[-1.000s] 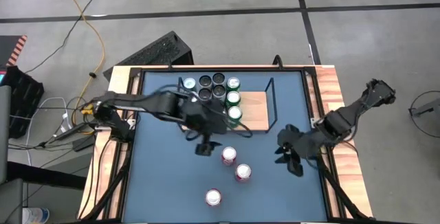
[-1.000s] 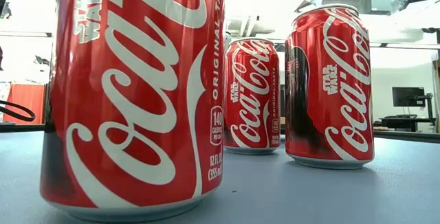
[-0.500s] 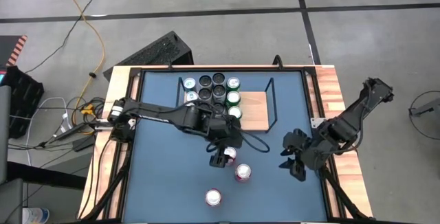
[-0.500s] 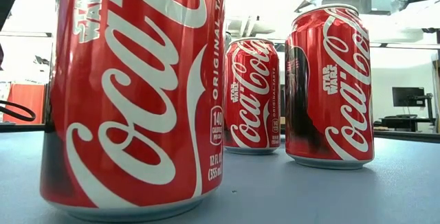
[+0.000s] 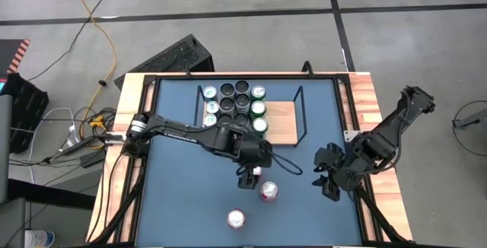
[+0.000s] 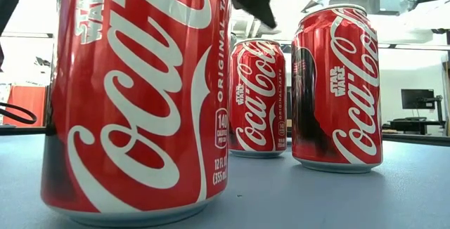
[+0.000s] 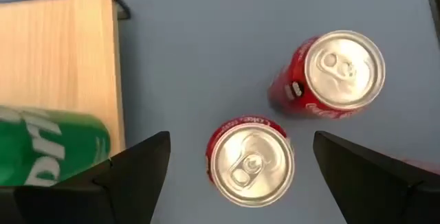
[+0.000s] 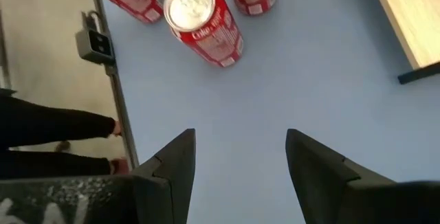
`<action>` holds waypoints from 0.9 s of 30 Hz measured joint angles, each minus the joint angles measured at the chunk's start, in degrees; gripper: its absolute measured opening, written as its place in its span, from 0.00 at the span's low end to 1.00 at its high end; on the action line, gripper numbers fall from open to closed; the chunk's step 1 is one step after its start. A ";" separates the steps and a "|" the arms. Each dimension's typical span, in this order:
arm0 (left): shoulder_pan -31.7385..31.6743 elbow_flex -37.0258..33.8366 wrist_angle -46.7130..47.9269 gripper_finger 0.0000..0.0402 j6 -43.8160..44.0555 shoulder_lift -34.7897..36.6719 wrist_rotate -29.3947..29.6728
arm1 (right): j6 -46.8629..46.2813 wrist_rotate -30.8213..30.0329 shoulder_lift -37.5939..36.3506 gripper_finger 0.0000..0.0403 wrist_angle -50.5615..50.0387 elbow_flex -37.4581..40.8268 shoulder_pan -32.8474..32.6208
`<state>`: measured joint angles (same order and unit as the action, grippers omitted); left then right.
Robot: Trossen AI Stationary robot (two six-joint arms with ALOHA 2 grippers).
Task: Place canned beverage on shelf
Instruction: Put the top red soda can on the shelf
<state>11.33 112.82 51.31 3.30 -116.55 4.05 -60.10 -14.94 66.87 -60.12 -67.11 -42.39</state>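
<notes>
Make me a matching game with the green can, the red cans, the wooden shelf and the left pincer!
Things:
1. green can
2. red cans
3. wooden shelf
4. left pincer

Places or states:
A. open, above a red can
B. has bare board on its right part
C. standing on the blue table
D. standing on the shelf

Pairs: 1-D, 2-C, 3-B, 4-A

Left arm extended across the table's middle, its left gripper pointing downward with fingers spread wide; right arm folded at the table's right edge, its right gripper likewise parted, hovering high.
</notes>
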 joint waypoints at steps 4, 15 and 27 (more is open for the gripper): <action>1.15 -1.58 -3.33 0.85 4.52 0.21 -0.42 | 0.17 0.00 0.00 0.51 -1.36 0.00 -1.38; 2.88 -7.61 -3.40 0.85 6.37 0.10 2.82 | 0.12 -0.07 0.00 0.51 -2.00 0.02 -3.66; 3.34 -10.08 -7.99 0.85 7.66 -0.62 5.47 | -1.87 -0.90 0.00 0.52 -2.05 0.02 -5.27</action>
<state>14.68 102.74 43.32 10.96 -117.17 9.52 -61.97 -15.84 66.87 -62.17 -67.09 -47.66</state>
